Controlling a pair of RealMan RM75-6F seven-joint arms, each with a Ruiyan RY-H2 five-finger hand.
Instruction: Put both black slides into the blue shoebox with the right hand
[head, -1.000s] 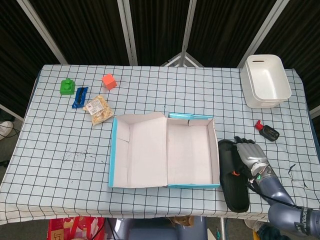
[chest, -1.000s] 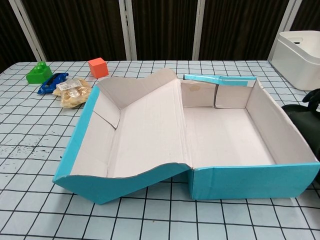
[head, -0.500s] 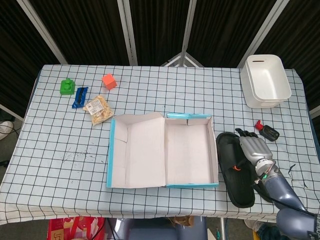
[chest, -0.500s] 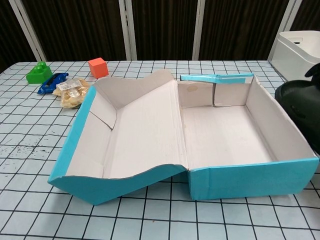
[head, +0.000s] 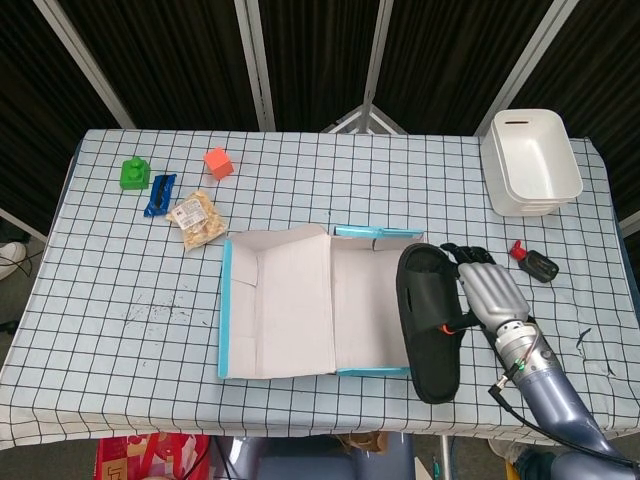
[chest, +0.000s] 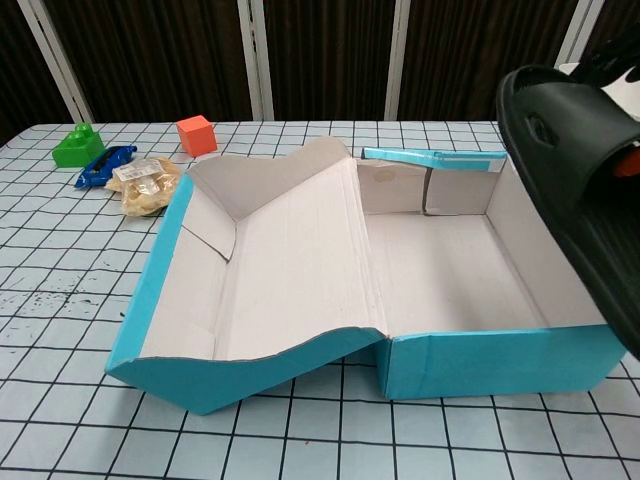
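The blue shoebox (head: 225, 312) lies open in the middle of the table, lid flap folded out to the left, and its white inside holds nothing. My right hand (head: 490, 293) grips a black slide (head: 425, 322) from its right side. The slide hangs in the air over the box's right wall, strap side up. In the chest view the slide (chest: 570, 170) fills the upper right above the box (chest: 480, 360), and only dark fingers (chest: 618, 55) show behind it. No second slide shows separately; I cannot tell whether one is stacked against the held one. My left hand is out of sight.
A white bin (head: 530, 160) stands at the back right corner. A small red and black object (head: 535, 264) lies right of the hand. At the back left are an orange cube (head: 218, 162), a green block (head: 134, 173), a blue item (head: 159, 194) and a snack bag (head: 198, 219).
The right hand has lifted the slide off the table beside the box and carried it left, over the box's right wall. The box shifted slightly.
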